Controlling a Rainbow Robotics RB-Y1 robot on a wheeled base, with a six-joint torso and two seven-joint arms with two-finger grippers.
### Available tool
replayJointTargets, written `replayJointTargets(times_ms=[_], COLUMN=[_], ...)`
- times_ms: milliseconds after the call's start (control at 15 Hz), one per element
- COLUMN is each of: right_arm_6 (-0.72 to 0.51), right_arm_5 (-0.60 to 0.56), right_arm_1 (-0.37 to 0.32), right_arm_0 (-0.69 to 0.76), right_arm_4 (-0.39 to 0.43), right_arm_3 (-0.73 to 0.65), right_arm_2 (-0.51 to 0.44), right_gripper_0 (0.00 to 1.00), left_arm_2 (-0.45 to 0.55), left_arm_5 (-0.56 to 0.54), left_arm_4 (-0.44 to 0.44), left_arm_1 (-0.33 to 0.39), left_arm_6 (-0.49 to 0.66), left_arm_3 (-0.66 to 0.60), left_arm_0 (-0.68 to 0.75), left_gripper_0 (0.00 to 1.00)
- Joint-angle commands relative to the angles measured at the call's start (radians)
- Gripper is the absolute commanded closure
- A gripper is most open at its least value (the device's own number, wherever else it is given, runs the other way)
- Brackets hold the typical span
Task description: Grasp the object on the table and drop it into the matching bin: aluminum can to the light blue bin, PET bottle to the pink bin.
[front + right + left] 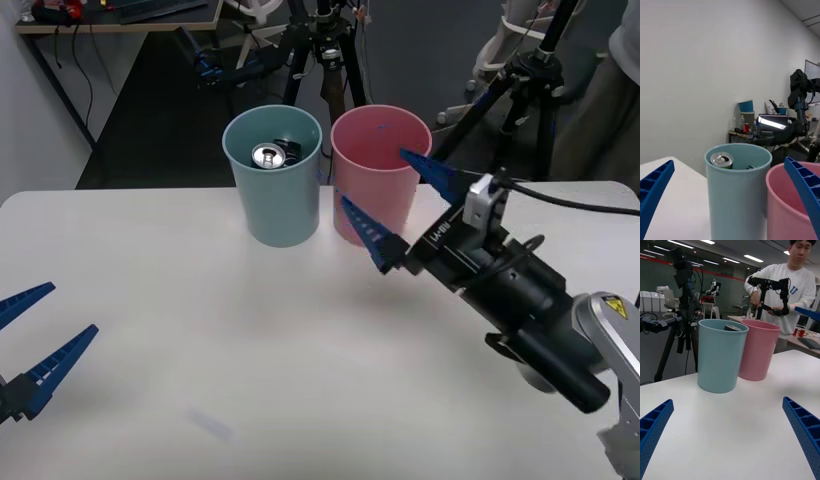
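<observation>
Aluminum can (pixel 268 156): lies inside the light blue bin (pixel 274 190), its silver top and pull tab facing up, close under the rim; from the right wrist view the same top (pixel 722 159) sits against the bin's wall.
Beside the can: a darker object (pixel 289 151) shares the bin, touching or nearly touching the can; what it is cannot be told.
Light blue bin: stands upright near the far edge of the counter (pixel 200 340), just beside the pink bin (pixel 380 175), the two walls close or touching.
Pink bin: upright, to the right of the blue one; nothing can be made out inside it.
Right tool (pixel 392 208): held above the counter in front of the pink bin, blue fingers spread wide and holding nothing, one fingertip (pixel 415 161) over the pink rim, the other in the air clear of its wall.
Left tool (pixel 28 330): held well above the left side of the counter, well apart from both bins, fingers spread, nothing between them.
</observation>
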Motion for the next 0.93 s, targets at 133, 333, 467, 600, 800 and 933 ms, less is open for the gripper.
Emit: replayJointTargets(times_ms=[133, 333, 467, 600, 800, 933], right_arm_6=[-0.01, -0.048, -0.12, -0.16, -0.175, -0.174], right_arm_5=[-0.158, -0.252, -0.344, -0.405, -0.488, -0.551], right_arm_1=[-0.032, -0.06, -0.066, -0.066, -0.066, -0.066], right_arm_0=[0.148, 0.244, 0.304, 0.35, 0.418, 0.441], right_arm_4=[0.093, 0.167, 0.204, 0.207, 0.205, 0.207], right_arm_3=[0.0, 0.0, 0.0, 0.0, 0.0, 0.0], right_arm_2=[-0.162, -0.302, -0.395, -0.458, -0.547, -0.595], right_gripper_0=[0.0, 0.0, 0.0, 0.0, 0.0, 0.0], left_arm_2=[0.0, 0.0, 0.0, 0.0, 0.0, 0.0], left_arm_5=[0.0, 0.0, 0.0, 0.0, 0.0, 0.0], left_arm_4=[0.0, 0.0, 0.0, 0.0, 0.0, 0.0], left_arm_1=[0.0, 0.0, 0.0, 0.0, 0.0, 0.0], left_arm_6=[0.0, 0.0, 0.0, 0.0, 0.0, 0.0], left_arm_3=[0.0, 0.0, 0.0, 0.0, 0.0, 0.0], left_arm_0=[0.0, 0.0, 0.0, 0.0, 0.0, 0.0], left_gripper_0=[0.0, 0.0, 0.0, 0.0, 0.0, 0.0])
